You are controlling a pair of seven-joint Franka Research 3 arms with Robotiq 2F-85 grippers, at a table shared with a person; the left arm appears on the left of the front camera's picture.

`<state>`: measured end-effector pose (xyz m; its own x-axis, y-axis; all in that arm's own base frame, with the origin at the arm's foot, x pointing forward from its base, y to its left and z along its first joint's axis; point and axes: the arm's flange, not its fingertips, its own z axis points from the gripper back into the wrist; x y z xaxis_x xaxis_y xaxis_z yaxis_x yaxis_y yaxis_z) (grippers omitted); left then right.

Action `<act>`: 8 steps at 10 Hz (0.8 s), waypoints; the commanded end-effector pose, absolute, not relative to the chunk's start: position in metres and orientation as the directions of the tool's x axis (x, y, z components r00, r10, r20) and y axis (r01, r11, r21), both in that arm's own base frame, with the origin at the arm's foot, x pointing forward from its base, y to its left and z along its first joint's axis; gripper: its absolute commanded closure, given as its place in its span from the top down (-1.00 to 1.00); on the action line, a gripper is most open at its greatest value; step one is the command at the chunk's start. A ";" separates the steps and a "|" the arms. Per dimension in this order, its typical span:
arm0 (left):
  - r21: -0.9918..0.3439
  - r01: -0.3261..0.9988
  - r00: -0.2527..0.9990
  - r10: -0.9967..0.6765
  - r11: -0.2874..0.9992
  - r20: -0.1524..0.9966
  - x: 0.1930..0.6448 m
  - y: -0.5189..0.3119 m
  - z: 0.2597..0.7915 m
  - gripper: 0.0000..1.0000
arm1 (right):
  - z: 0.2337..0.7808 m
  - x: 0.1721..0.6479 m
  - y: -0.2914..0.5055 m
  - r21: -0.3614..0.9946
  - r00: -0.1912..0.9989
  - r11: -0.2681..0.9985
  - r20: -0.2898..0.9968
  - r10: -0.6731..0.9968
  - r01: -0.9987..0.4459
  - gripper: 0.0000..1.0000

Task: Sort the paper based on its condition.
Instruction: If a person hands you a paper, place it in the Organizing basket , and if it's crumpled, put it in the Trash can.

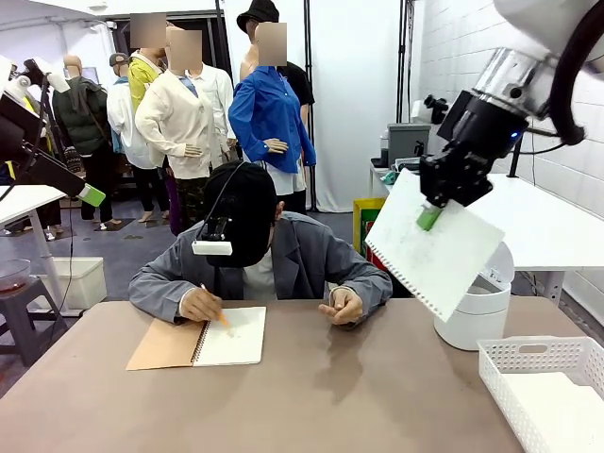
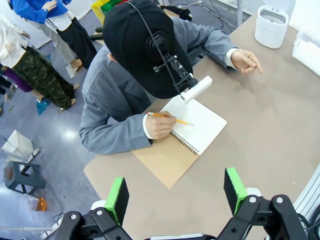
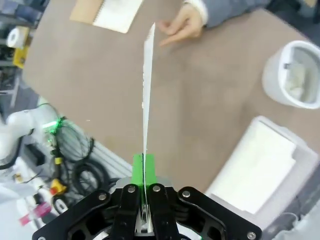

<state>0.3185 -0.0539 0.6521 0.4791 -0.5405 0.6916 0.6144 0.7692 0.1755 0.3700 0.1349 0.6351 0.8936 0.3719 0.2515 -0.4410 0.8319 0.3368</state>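
My right gripper (image 1: pixel 429 215) is shut on a flat white sheet of paper (image 1: pixel 436 247) with tiny holes along its lower edge. It holds the sheet tilted in the air above the table's right side. In the right wrist view the paper (image 3: pixel 146 85) runs edge-on straight up from the shut gripper (image 3: pixel 144 172). My left gripper (image 2: pixel 176 195) hangs open and holds nothing, high over the table's left end; its green-tipped finger (image 1: pixel 92 195) shows at the far left of the front view.
A person writes with an orange pencil in a spiral notebook (image 1: pixel 203 342) (image 2: pixel 186 145); the other hand (image 1: pixel 342 306) rests mid-table. A white round bin (image 1: pixel 479 310) (image 3: pixel 294 75) stands at the right, with something pale inside. A white perforated basket (image 1: pixel 543 351) (image 3: pixel 300 170) holds flat sheets.
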 end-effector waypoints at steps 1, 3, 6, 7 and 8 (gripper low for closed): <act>0.176 0.613 0.478 -0.539 0.770 0.693 0.319 -0.053 0.653 1.00 | 0.621 0.358 0.122 0.237 0.894 0.877 0.279 0.351 -0.418 -1.00; 0.176 0.613 0.478 -0.539 0.770 0.693 0.319 -0.053 0.653 1.00 | 0.605 0.351 0.098 0.171 0.910 0.911 0.256 0.327 -0.375 -1.00; 0.176 0.613 0.478 -0.539 0.770 0.693 0.319 -0.053 0.653 1.00 | 0.554 0.353 0.063 0.164 0.937 0.939 0.233 0.262 -0.303 -1.00; 0.176 0.613 0.478 -0.539 0.770 0.693 0.319 -0.053 0.653 1.00 | 0.537 0.357 0.053 0.162 0.946 0.947 0.218 0.241 -0.278 -1.00; 0.176 0.613 0.478 -0.539 0.770 0.693 0.319 -0.053 0.653 1.00 | 0.522 0.360 0.044 0.144 0.953 0.956 0.202 0.226 -0.257 -1.00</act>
